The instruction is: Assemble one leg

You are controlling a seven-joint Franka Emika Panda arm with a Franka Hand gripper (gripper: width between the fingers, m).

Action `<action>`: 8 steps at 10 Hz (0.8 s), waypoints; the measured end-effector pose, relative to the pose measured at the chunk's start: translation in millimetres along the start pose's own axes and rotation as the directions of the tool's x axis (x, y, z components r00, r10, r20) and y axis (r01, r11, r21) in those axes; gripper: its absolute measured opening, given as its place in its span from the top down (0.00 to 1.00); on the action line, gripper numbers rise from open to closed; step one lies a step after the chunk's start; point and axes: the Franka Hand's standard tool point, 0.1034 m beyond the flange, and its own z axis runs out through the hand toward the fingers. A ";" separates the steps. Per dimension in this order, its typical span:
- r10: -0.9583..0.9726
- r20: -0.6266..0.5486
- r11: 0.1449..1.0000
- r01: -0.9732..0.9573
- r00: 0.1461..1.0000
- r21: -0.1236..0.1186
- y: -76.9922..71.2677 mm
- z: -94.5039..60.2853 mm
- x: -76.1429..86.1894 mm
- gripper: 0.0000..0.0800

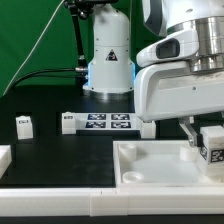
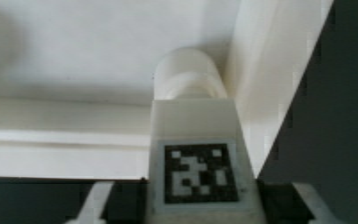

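My gripper (image 1: 203, 140) is shut on a leg (image 1: 213, 146), a small white block with a black-and-white tag, and holds it over the right part of the large white tray (image 1: 140, 172). In the wrist view the leg (image 2: 194, 130) sits between the fingers (image 2: 108, 203) of my gripper (image 2: 197, 208). Its tag faces the camera and its far end is at the tray's corner. I cannot tell whether the leg touches the tray. Another leg (image 1: 24, 124) stands on the black table at the exterior view's left.
The marker board (image 1: 108, 122) lies behind the tray, with a small white block (image 1: 68, 123) at its left end. A white part (image 1: 4, 157) shows at the left edge. A white wall (image 1: 90, 205) runs along the table's front. The robot base (image 1: 108, 55) stands behind.
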 end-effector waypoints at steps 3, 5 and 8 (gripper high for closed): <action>-0.001 -0.001 1.000 0.001 1.000 -0.001 -0.3 -0.1 0.3 0.64; -0.002 -0.001 1.000 0.002 1.000 -0.001 -0.3 -0.1 0.4 0.64; -0.002 -0.001 1.000 0.002 1.000 -0.001 -0.3 0.0 0.3 0.33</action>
